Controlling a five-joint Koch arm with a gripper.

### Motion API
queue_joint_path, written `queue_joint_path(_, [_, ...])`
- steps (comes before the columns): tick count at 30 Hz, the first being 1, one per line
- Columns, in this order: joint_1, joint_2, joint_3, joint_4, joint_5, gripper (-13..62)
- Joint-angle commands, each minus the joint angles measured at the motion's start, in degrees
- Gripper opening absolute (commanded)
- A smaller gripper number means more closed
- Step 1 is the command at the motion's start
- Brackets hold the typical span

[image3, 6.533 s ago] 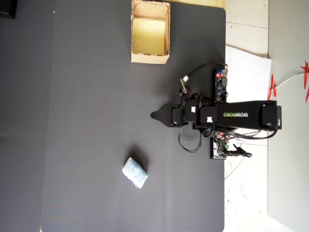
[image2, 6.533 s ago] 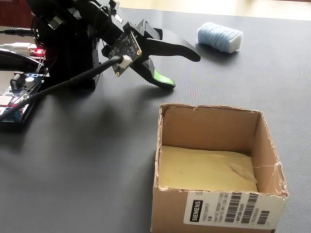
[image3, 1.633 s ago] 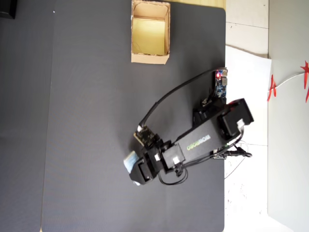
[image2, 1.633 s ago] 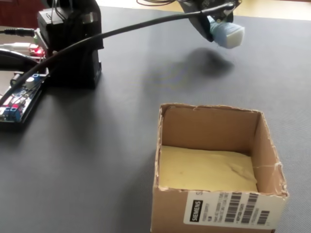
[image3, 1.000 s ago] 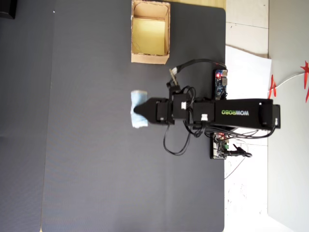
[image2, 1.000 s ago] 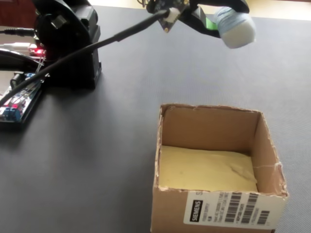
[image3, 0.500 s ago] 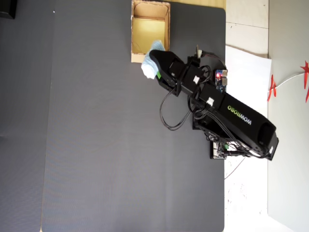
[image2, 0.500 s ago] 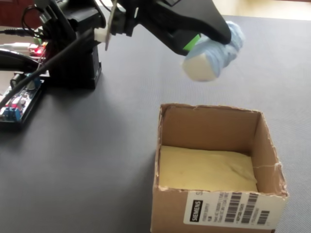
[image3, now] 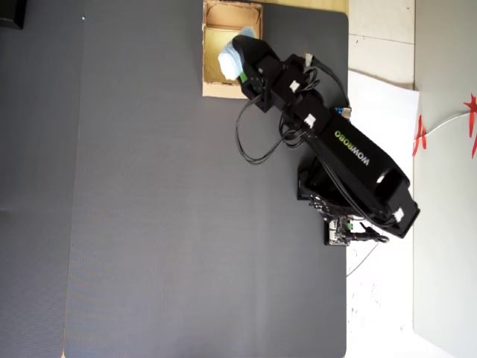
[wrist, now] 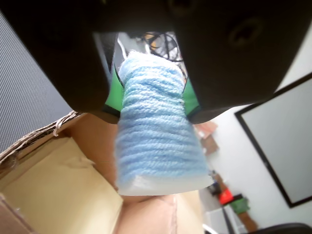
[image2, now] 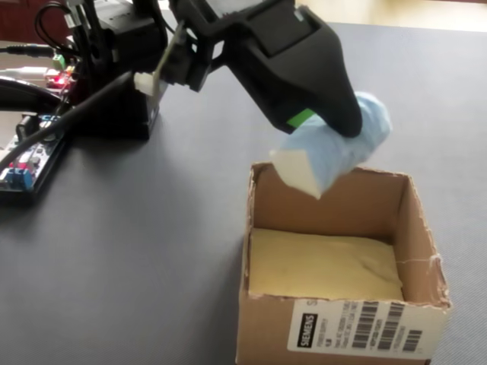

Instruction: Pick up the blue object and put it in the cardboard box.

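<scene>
The gripper (image2: 327, 129) was clamped on the blue object (image2: 331, 156), hanging over the cardboard box (image2: 422, 251) near its back wall; half a second earlier it hung short of the box.

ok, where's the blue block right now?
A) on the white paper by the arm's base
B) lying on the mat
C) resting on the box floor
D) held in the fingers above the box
D: the block is pinched between the fingers and hangs in the air over the open box, clear of its yellowish floor in the fixed view.
</scene>
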Motion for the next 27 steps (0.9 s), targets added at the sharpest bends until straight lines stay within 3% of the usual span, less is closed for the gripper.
queue_joint_path(1, [0.62, 0.09, -5.19, 0.00, 0.18, 20.5])
queue_joint_path(4, [0.88, -0.79, -5.10, -0.09, 0.35, 29.3])
queue_joint_path(15, [-1.14, 1.58, -2.46, -4.92, 4.66, 30.8])
queue_joint_path(27, [-18.72, 13.18, 6.50, -9.58, 16.35, 33.9])
